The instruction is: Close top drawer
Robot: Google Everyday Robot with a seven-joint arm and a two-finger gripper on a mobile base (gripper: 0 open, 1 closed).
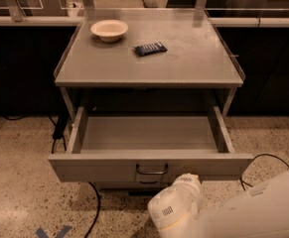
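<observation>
So, the grey metal cart (149,68) takes up most of the view, standing on a speckled floor (20,182). Its top drawer (149,163) is pulled well out toward me. My white arm (243,212) comes in from the lower right, and my gripper (186,181) sits just below the drawer's front panel. Honestly can't tell if it's apart or together. On the cart top there's a cream bowl (109,29), with a dark packet (150,48) near it. The little wire pull (152,171) is up-left of the gripper.

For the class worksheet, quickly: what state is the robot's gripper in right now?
Gripper: low, just below the front panel of the open top drawer, right of its pull; open or closed cannot be told.
</observation>
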